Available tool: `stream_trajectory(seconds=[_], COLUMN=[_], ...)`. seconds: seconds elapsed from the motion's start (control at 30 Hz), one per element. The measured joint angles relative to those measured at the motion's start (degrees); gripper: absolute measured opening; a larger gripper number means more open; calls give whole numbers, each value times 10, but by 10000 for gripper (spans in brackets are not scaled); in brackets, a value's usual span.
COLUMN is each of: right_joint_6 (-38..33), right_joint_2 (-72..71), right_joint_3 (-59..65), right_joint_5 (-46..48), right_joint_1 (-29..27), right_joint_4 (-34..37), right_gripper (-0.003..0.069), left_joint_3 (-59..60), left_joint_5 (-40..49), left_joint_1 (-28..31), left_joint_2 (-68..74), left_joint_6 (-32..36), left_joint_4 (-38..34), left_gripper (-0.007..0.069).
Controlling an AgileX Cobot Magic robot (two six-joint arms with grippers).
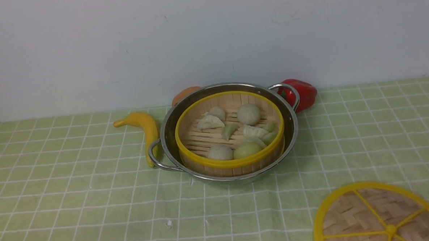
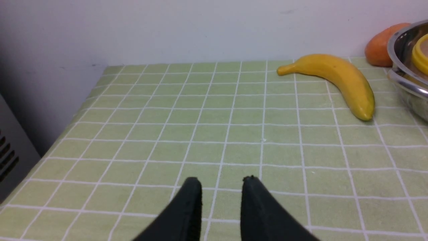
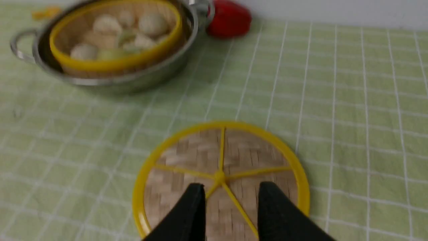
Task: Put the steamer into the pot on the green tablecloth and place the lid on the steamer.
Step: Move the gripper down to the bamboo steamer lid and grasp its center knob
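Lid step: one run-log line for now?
steamer: yellow-rimmed bamboo basket seated in shiny steel pot | lid: flat woven-bamboo disc, off, on green checked tablecloth | right claw: open over lid | left claw: open, empty

You have the green tablecloth (image 1: 76,199) with the pot (image 1: 169,131) toward its back edge, a banana (image 1: 148,129) just beside it on the left, an orange thing (image 1: 184,94) and a red pepper (image 1: 304,93) behind, and the lid (image 1: 370,215) flat near the front right corner

Shiny steel pot (image 1: 169,128), slatted bamboo steamer (image 1: 231,169), woven bamboo lid (image 1: 352,216), matt green tablecloth (image 1: 76,199), glossy red pepper (image 1: 304,93)
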Motion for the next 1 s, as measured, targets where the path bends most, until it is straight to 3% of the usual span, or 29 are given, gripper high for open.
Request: stream_trajectory(seconds=[0.13,0.27,0.57,0.8,1.0], right_joint_6=[-97,-140,-99,-84,-83], right_joint_2=[149,264,548,621,641], right_joint_3=[-38,-46,-47,-50,-65], right_joint_5=[22,23,-47,-139,-150], right_joint_1=[0,0,51,51,51], right_joint_4=[37,56,61,45,42], right_gripper=[243,243,243,243,243], left_joint_3=[0,0,0,0,0], left_joint_5=[0,0,0,0,0], left_joint_1=[0,0,0,0,0], left_joint_2=[0,0,0,0,0], left_joint_6=[0,0,0,0,0], left_joint_4=[0,0,0,0,0], left_gripper=[200,206,223,231,242])
